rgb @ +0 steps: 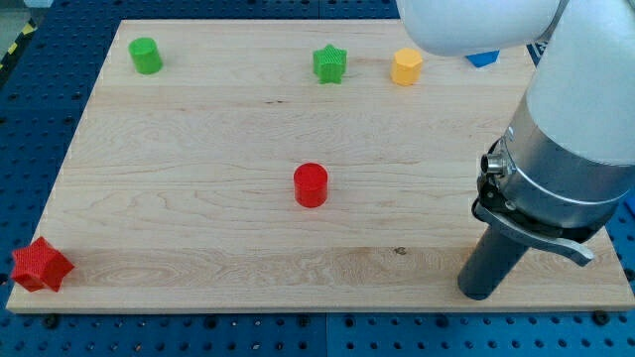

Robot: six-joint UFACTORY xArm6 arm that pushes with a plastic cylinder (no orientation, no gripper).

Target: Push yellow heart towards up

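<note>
Our wooden board (198, 218) spans the view; our rod carries no fingers, and my tip (478, 295) rests bottom right. The yellow block (407, 67), a hexagon, not the heart, sits already near the top edge; overpushing could send it off.

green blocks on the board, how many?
2. A green cylinder sits near the view's top left corner; a green star sits at top centre, left of the yellow block. The arm could hide others at right.
</note>
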